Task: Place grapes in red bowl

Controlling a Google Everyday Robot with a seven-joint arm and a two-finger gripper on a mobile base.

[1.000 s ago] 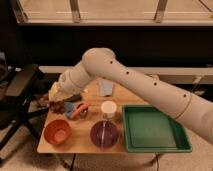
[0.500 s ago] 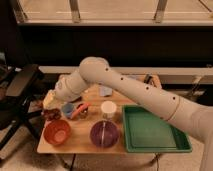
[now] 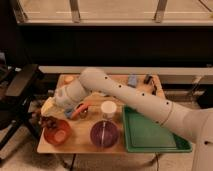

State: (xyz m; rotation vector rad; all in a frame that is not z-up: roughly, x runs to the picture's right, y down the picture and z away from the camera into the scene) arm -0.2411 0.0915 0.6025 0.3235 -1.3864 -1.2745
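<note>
Our tool [image 3: 44, 119] is letting go of the grapes [image 3: 48, 121] right at the red bowl [image 3: 57, 134]'s far rim, so dropping now we risk them rolling onto the desk [image 3: 82, 145].

Gripper [image 3: 44, 118] at lower left of frame releases grapes [image 3: 48, 121] at the upper-left rim of red bowl [image 3: 57, 133], purple bowl [image 3: 104, 134] to its right.

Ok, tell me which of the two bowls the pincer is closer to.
The red bowl, at the table's left front corner. The pincer releasing the grapes hangs at its rim; the purple bowl sits farther right.
</note>
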